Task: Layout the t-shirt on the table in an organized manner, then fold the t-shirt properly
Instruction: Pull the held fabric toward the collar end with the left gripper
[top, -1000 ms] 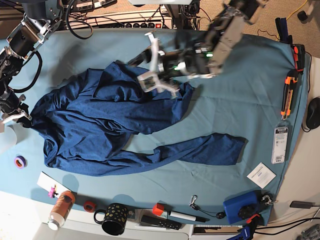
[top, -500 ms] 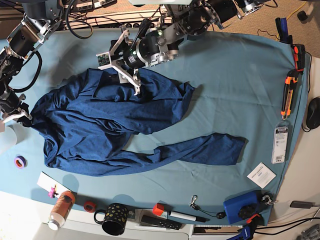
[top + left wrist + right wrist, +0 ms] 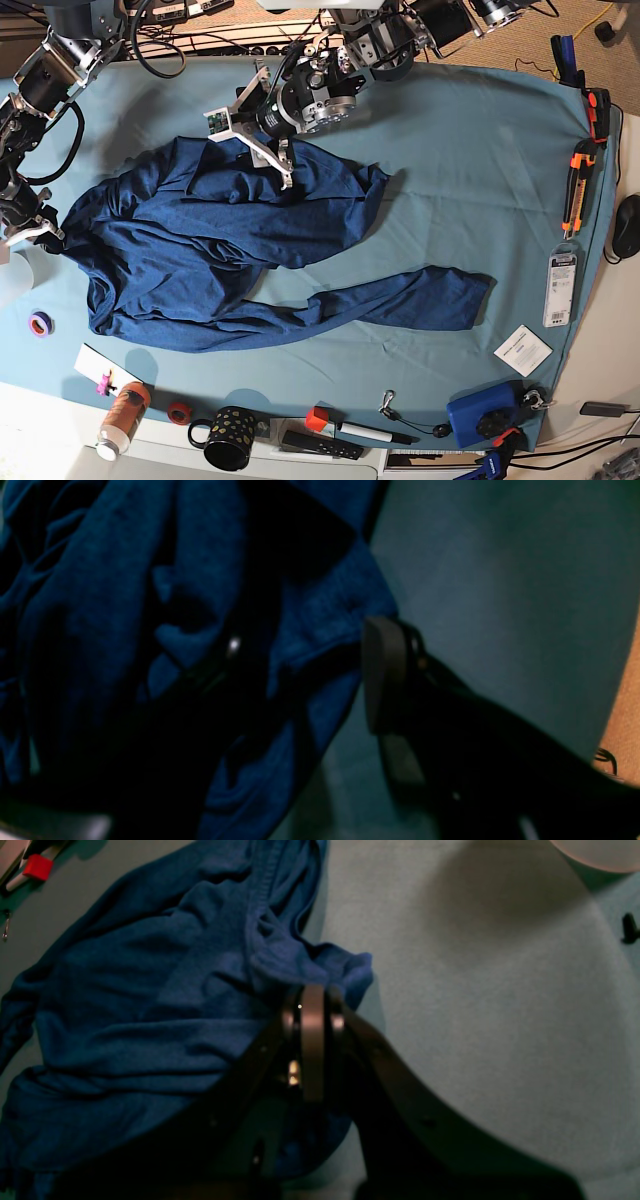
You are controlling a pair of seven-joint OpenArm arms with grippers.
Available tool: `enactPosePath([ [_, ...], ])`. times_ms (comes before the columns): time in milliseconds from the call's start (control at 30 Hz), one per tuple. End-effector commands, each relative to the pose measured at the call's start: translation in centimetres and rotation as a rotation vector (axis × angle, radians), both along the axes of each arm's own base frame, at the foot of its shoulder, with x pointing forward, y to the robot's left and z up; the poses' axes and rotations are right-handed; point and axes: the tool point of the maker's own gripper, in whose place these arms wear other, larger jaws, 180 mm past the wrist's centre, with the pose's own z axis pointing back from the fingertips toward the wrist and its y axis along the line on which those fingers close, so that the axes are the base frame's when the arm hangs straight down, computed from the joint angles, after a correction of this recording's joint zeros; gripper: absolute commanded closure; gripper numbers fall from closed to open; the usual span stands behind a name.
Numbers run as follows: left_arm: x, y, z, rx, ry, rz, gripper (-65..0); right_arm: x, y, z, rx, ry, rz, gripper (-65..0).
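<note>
Shirt crumpled, one corner pinned at frame left, second grab pending at upper centre.

Left to right in the base view: right gripper (image 3: 45, 235) clamped tight on the t-shirt (image 3: 200, 250) edge at far left; shirt bunched across the left half of the table (image 3: 480, 150), one strip trailing right (not yet spread). Left gripper (image 3: 250, 135) at upper centre, jaws wide, straddling a fold, nothing held. Best to close on the hem only, then draw the arms apart.
</note>
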Motion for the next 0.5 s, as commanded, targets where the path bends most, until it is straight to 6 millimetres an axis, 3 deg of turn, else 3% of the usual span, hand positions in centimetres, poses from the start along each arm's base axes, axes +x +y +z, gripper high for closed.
enactPosePath([
  [0,0.42,-0.94,1.53,-0.049,-0.027,-0.005,-26.2,0.87,-0.90,2.46,-0.029,-0.065,-0.003,0.0],
  [200,0.15,-1.33,1.81,-0.074,-0.028,-0.017,-12.2,0.85,-0.89,2.43,-0.028,-0.063,-0.002,0.0],
  [300,0.12,-1.49,1.99,-0.087,-0.031,-0.021,0.0,0.84,-0.90,2.43,-0.029,-0.063,-0.002,0.0],
  [467,0.07,-1.87,2.46,-0.117,-0.040,-0.032,0.0,0.83,-0.90,2.42,-0.029,-0.062,-0.002,0.0],
])
